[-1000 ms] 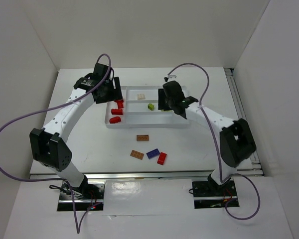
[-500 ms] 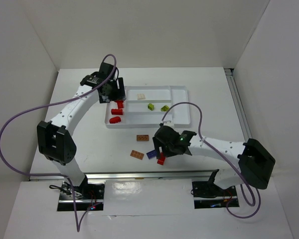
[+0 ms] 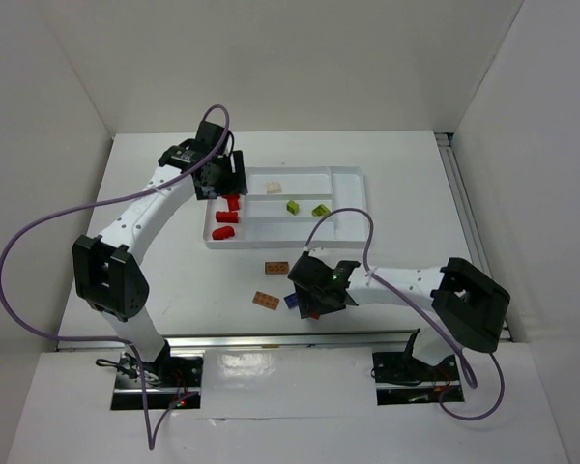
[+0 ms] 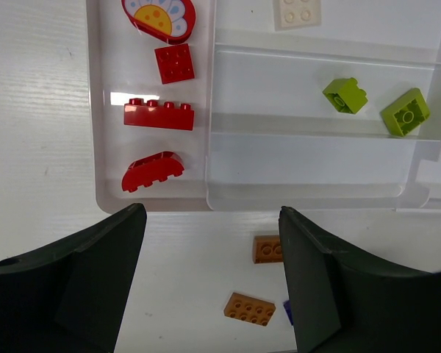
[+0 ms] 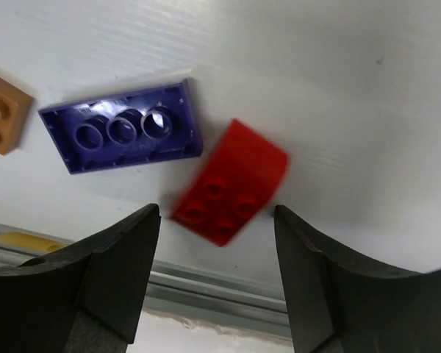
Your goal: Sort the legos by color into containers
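We see a white table (image 3: 416, 193). Up close, its top has thin lines running across it. A white back wall (image 3: 309, 68) stands behind it. A left wall (image 3: 29, 145) and a right wall (image 3: 551, 145) close in the sides. A shiny metal rail (image 3: 271, 340) runs along the near edge of the table. Another rail (image 3: 461, 193) runs along the right side. In the right wrist view, a small yellow bit (image 5: 18, 239) sits by the near rail.

My right pincer (image 5: 214, 217) is matt black plastic. The red brick (image 5: 231, 184) and purple brick (image 5: 125, 129) are glossy plastic, the tray (image 4: 309, 160) smooth and shiny, the bench (image 5: 316, 73) matt white.
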`<control>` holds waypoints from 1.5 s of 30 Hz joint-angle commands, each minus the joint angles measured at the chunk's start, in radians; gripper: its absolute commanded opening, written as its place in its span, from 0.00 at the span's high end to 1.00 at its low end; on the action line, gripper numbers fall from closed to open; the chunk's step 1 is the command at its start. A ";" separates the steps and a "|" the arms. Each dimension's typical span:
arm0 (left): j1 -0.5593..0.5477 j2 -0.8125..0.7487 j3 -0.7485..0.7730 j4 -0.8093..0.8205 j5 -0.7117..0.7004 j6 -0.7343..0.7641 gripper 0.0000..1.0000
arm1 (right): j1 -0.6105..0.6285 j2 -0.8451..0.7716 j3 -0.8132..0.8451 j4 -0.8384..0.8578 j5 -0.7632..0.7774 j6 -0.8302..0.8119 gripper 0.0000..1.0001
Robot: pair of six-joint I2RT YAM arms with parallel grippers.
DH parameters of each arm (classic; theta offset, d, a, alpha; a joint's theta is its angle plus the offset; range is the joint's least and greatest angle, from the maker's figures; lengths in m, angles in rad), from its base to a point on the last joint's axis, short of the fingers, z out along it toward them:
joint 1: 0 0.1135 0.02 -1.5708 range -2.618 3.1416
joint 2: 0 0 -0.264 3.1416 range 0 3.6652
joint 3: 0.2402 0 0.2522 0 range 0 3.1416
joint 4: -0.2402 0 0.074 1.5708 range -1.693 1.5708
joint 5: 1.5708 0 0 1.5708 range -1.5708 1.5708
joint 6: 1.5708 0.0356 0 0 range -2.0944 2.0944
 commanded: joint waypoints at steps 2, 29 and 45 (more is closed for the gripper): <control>-0.005 -0.011 0.026 -0.002 -0.003 0.026 0.16 | 0.004 0.019 0.018 0.045 0.054 0.014 0.36; 0.264 -0.265 -0.400 -0.152 0.019 -0.271 0.15 | -0.191 0.588 1.040 0.249 -0.033 -0.478 0.75; 0.244 -0.410 -0.549 -0.050 0.100 -0.255 0.17 | -0.244 0.762 1.312 0.319 -0.105 -0.489 0.26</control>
